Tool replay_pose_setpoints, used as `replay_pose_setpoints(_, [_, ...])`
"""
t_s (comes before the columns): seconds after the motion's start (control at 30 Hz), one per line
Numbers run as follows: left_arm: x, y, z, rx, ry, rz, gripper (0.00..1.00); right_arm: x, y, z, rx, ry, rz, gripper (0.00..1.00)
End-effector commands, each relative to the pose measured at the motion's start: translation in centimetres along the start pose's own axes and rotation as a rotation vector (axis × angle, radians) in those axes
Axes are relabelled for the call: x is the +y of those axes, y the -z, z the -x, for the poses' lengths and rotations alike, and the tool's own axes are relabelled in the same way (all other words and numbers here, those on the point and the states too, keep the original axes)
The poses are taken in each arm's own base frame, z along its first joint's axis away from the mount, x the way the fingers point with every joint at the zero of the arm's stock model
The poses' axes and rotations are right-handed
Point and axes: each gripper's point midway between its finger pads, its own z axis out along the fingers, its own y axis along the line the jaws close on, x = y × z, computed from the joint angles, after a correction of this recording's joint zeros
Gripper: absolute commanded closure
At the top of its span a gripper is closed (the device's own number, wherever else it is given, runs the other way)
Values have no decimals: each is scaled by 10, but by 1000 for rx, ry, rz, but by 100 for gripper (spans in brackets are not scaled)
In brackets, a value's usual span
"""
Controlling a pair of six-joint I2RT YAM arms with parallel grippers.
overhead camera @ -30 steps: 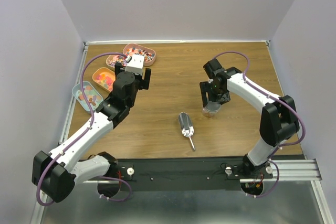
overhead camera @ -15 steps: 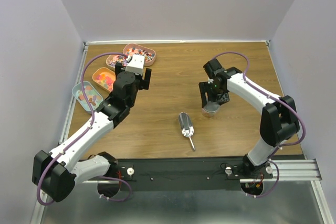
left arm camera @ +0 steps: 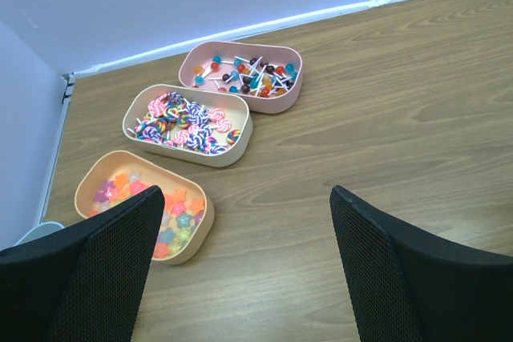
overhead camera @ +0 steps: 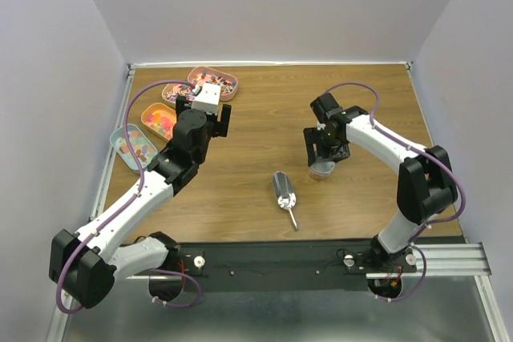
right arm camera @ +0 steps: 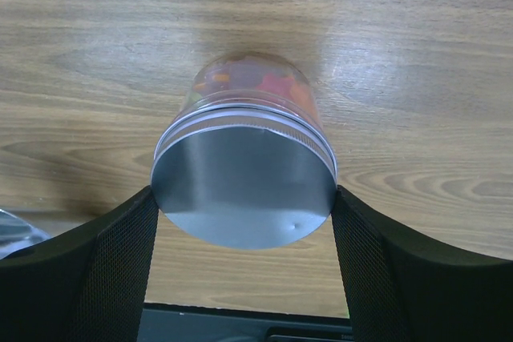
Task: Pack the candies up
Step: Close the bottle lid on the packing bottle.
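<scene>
A clear jar [overhead camera: 322, 169] with a silver metal lid [right arm camera: 244, 178] stands on the wooden table. Orange and red candies [right arm camera: 272, 84] show through its wall. My right gripper [right arm camera: 244, 198] is above it, its two fingers pressed against opposite sides of the lid; it also shows in the top view [overhead camera: 323, 156]. My left gripper [left arm camera: 247, 198] is open and empty, hovering over the table right of the trays, and shows in the top view [overhead camera: 224, 118]. Star-shaped candies fill the orange tray [left arm camera: 202, 226].
A cream tray [left arm camera: 240, 130] holds swirl lollipops and a pink tray [left arm camera: 292, 90] holds ball lollipops. A blue tray [overhead camera: 119, 135] sits nearest the left edge. The silver scoop [overhead camera: 284, 190] lies on the table left of the jar.
My right gripper has turned slightly on the jar's lid and shifted a little left. The left arm and the scoop have not moved.
</scene>
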Motion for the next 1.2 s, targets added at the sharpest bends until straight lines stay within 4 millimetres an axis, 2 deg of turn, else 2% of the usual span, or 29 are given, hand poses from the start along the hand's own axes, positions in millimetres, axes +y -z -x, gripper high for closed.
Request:
replay_pose_setpoints(0.0, [4, 0, -1, 2, -6, 14, 9, 4, -9, -7, 17, 17, 14, 48])
replay_pose_setpoints(0.2, [5, 0, -1, 3, -9, 16, 9, 7, -5, 4, -5, 23, 25, 46])
replay_pose_setpoints(0.37, [4, -1, -2, 4, -12, 14, 9, 7, -19, -10, 51, 32, 26, 46])
replay_pose_setpoints(0.57, [5, 0, -2, 6, -15, 17, 9, 11, -35, -4, 71, 44, 28, 46])
replay_pose_setpoints(0.9, [9, 1, -2, 5, -20, 34, 9, 26, -48, 35, 29, 72, 47, 47])
replay_pose_setpoints(0.93, [8, 0, -2, 6, -21, 34, 9, 27, -55, 34, 44, 79, 43, 47])
replay_pose_setpoints(0.97, [8, 0, -2, 6, -19, 32, 9, 31, -54, 45, 23, 88, 50, 47])
replay_pose_setpoints(1.07, [8, 0, -4, 9, -24, 35, 9, 38, -65, 50, 37, 101, 56, 47])
replay_pose_setpoints(1.13, [8, -1, -4, 12, -24, 37, 9, 44, -66, 58, 26, 100, 68, 47])
replay_pose_setpoints(1.17, [8, -1, -5, 13, -25, 35, 9, 47, -72, 55, 41, 101, 69, 47])
